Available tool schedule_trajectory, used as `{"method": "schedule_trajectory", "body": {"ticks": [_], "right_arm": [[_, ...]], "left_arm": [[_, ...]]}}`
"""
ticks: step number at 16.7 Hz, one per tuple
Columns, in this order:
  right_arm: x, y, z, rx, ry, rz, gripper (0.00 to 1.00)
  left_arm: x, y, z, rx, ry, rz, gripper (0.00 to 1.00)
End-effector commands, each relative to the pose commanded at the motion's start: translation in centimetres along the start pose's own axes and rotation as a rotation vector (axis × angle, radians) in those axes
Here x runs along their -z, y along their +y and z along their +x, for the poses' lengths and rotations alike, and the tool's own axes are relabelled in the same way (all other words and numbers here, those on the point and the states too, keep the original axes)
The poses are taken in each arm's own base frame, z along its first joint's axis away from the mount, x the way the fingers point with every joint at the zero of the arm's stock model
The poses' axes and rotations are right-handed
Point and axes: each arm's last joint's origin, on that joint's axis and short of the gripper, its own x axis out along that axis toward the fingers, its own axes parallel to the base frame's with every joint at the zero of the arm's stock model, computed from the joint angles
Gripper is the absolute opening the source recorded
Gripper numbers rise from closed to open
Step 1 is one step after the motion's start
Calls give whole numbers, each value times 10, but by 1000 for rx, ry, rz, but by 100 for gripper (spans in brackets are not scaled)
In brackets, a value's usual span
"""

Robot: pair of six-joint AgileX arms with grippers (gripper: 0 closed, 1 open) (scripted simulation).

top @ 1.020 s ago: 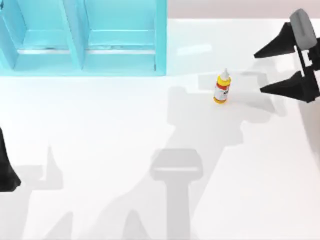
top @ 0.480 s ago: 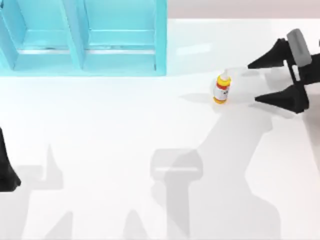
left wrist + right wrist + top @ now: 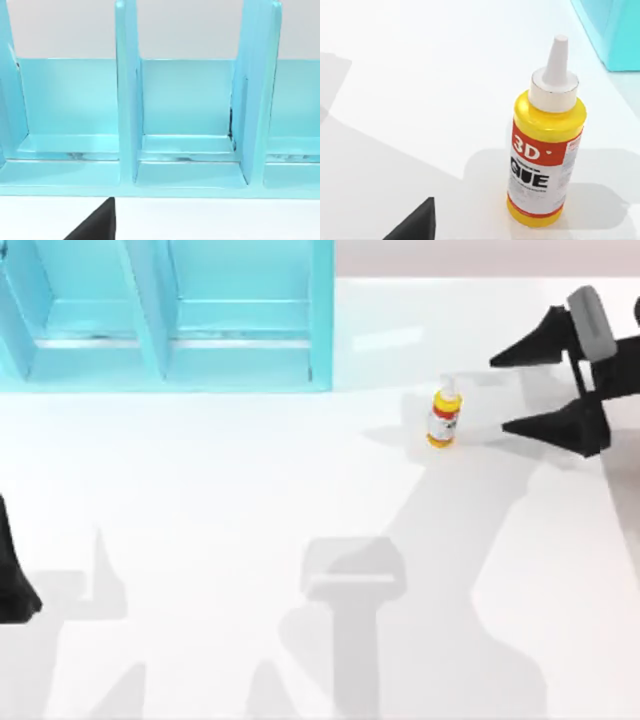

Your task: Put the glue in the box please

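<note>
Your glue (image 3: pixel 443 416) stands upright on the white table (image 3: pixel 250 500) — a small yellow bottle with a white pointed nozzle cap and a red-and-white label band, printed "3D" on the red part as the right wrist view shows it (image 3: pixel 546 145). It sits right of centre, near the front right corner of the teal box (image 3: pixel 165 315) but apart from it, outside the compartments. Your right gripper (image 3: pixel 498 392) is just to the bottle's right, its two black fingers (image 3: pixel 545 424) spread wide and aimed at it — tips close, not touching, the bottle not between them. Your left gripper (image 3: pixel 15 580) sits parked at the table's left edge; I cannot tell how its fingers stand.
</note>
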Motion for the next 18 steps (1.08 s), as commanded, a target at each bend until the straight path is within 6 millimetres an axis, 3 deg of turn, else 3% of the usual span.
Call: {"method": "schedule_trajectory", "body": {"ticks": [5,12,18], "right_arm": [[-8,-4,31,-2,-1,1,100],[9,0,78,-2,-1,2,100],[15,3,91,-2,-1,2,100]], "left_arm": [[0,0,0,0,0,0,100],[0,0,0,0,0,0,100],[0,0,0,0,0,0,100]]}}
